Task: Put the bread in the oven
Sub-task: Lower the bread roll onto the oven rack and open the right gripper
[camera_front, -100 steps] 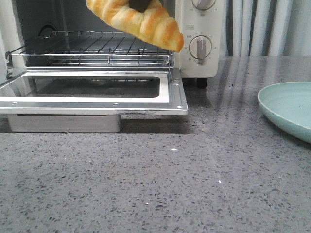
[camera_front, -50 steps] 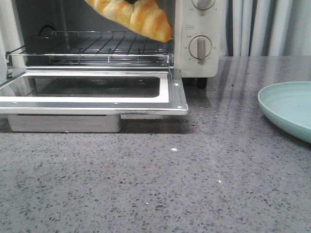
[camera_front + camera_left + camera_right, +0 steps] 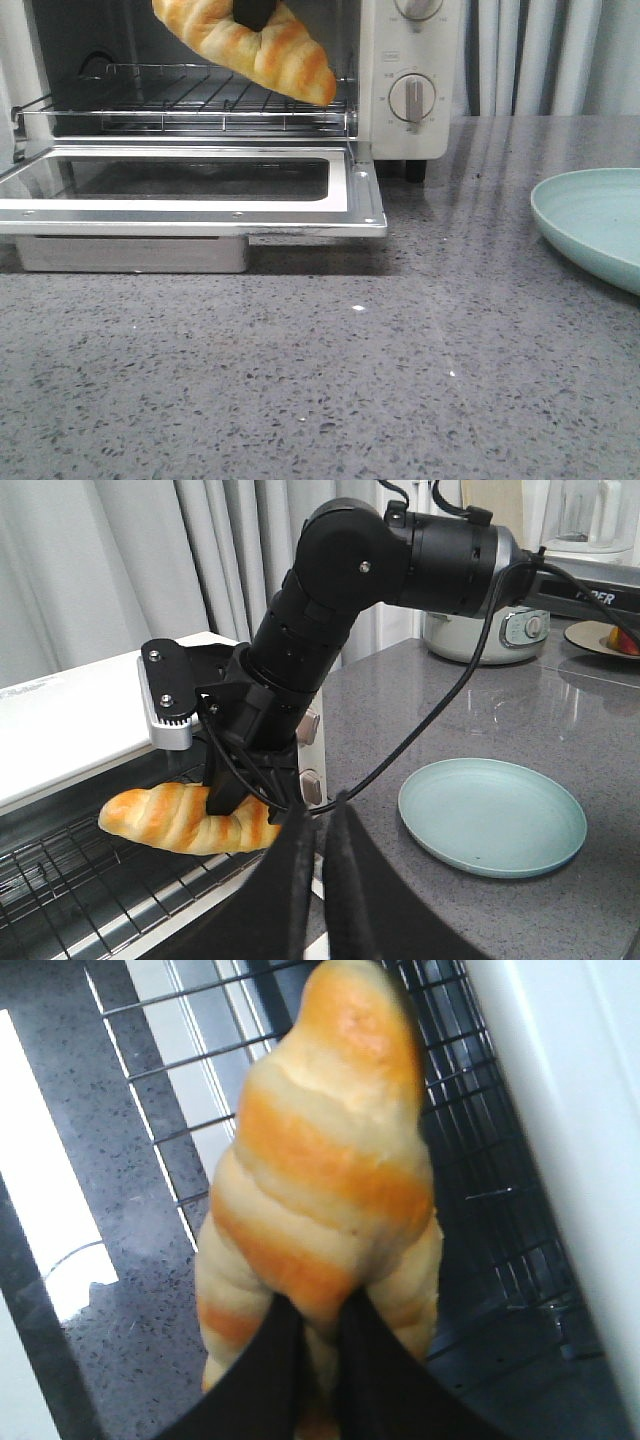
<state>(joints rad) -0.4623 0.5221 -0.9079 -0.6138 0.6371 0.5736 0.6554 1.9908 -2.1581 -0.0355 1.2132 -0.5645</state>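
Note:
The bread [image 3: 250, 45], a glossy golden-orange croissant with cream stripes, hangs tilted above the wire rack [image 3: 200, 95] at the mouth of the white oven [image 3: 405, 120], whose door [image 3: 190, 190] lies open flat. My right gripper [image 3: 255, 12] is shut on the bread's middle; the right wrist view shows its black fingers [image 3: 285, 1360] pinching the bread [image 3: 330, 1160] over the rack. In the left wrist view the right arm holds the bread [image 3: 185, 820] in the oven opening. My left gripper [image 3: 318, 825] is shut and empty, raised in front of the oven, toward its left.
A pale green plate [image 3: 595, 225] sits on the grey speckled counter at the right, also in the left wrist view [image 3: 490, 815]. The oven's round knobs [image 3: 412, 97] are on its right panel. A rice cooker [image 3: 480, 630] stands further off.
The right gripper has carried the bread leftward and further into the oven opening, above the wire rack. The oven and plate have not moved.

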